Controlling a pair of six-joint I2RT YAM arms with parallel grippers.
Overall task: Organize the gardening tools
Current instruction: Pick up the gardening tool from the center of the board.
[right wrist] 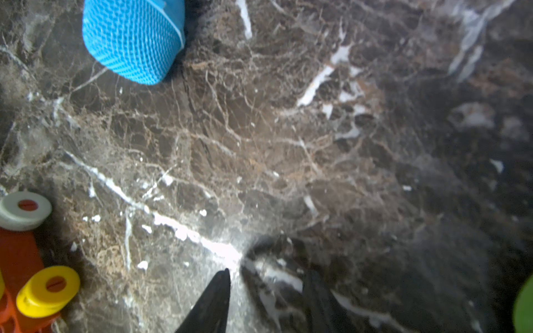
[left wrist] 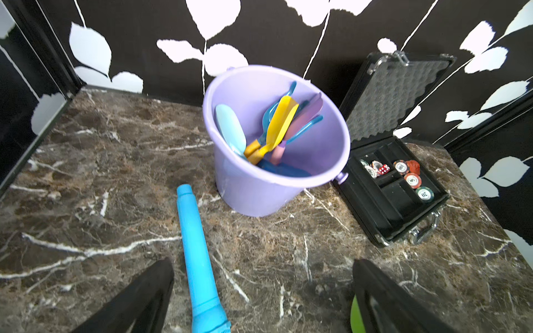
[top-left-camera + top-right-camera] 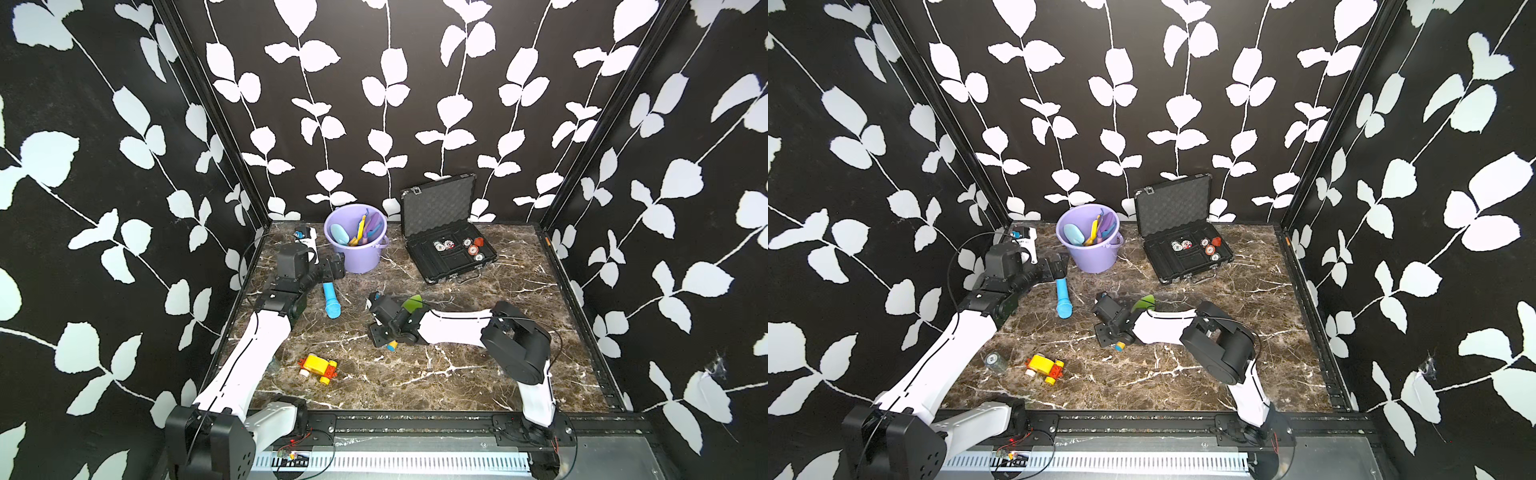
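Several gardening tools [image 3: 360, 232] [image 2: 277, 127] stand blade-up in the lilac bucket [image 3: 358, 258] [image 3: 1096, 259] [image 2: 253, 199] at the back of the table. My left gripper [image 3: 333, 266] [image 2: 263, 262] hangs just in front and to the left of the bucket, open wide and empty. A green trowel [image 3: 412, 305] [image 3: 1144, 302] [image 1: 525, 305] lies mid-table, and its yellow handle end [image 3: 391, 345] pokes out below my right wrist. My right gripper [image 3: 379, 332] [image 1: 268, 274] hovers low over it, jaws part open, with only marble between the fingers.
A light-blue torch-like cylinder [image 3: 331, 299] [image 2: 196, 253] [image 1: 132, 37] lies between the two grippers. A yellow-and-red toy car [image 3: 319, 366] [image 1: 17, 259] sits front left, with a small clear jar [image 3: 994, 361] beside it. An open black case [image 3: 449, 249] of chips stands at the back right.
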